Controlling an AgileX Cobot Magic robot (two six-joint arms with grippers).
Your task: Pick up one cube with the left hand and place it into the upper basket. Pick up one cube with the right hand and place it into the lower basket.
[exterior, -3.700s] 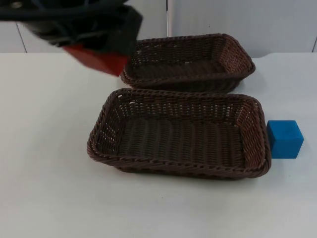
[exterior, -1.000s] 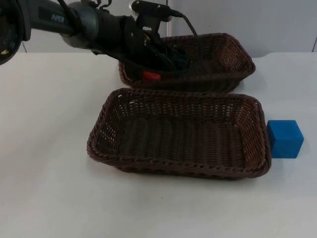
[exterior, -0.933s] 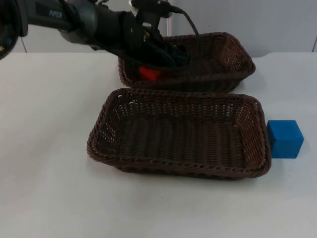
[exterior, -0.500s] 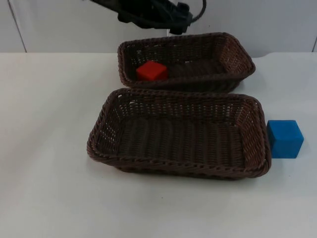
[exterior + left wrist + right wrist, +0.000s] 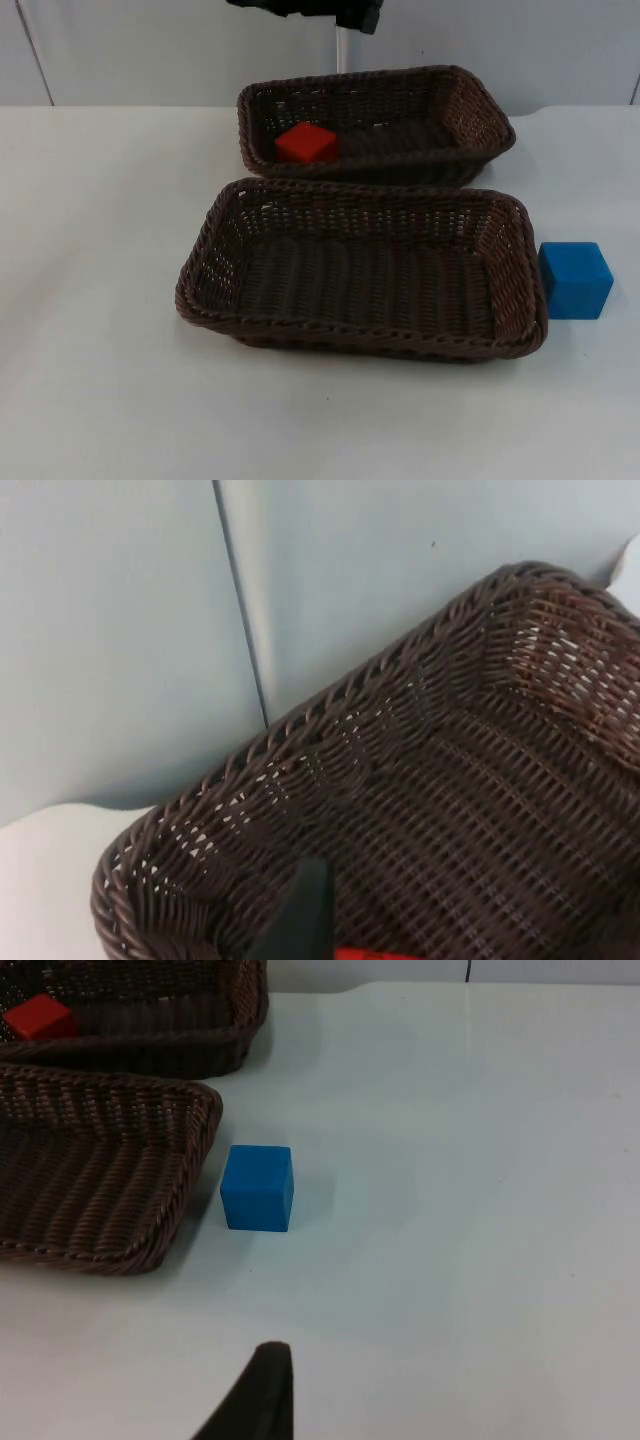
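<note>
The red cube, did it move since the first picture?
Yes. It hung in the left claw beyond the upper basket's left end; now the red cube lies inside that basket, near its left wall.

You see: red cube (image 5: 306,142), blue cube (image 5: 575,280), dark brown woven upper basket (image 5: 470,100) and lower basket (image 5: 215,235), white table (image 5: 90,200), grey wall (image 5: 150,50).

Your top view looks down and forward over both baskets. Your left wrist camera sits close above the upper basket (image 5: 420,780), facing the grey wall (image 5: 110,630). Your right wrist camera looks across the table at the blue cube (image 5: 257,1188); both share the red cube (image 5: 38,1016).
</note>
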